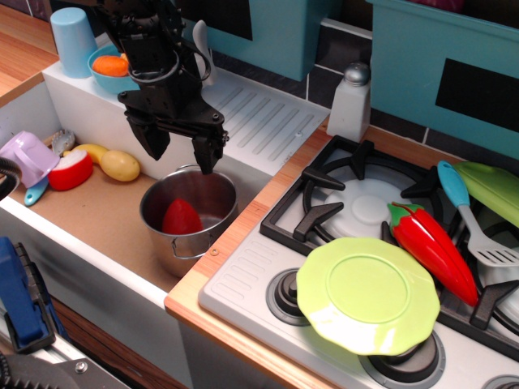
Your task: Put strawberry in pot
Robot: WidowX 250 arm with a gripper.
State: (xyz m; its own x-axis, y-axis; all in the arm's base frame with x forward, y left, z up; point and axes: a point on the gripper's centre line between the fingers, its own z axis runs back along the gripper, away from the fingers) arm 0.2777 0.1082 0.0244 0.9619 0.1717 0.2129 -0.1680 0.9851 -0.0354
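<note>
Inside the shiny steel pot [188, 220], a plain red cone-shaped strawberry [181, 217], gripper [180, 151] fingers spread wide and empty above.

Black gripper [180, 150]; 2 tapered fingers
</note>
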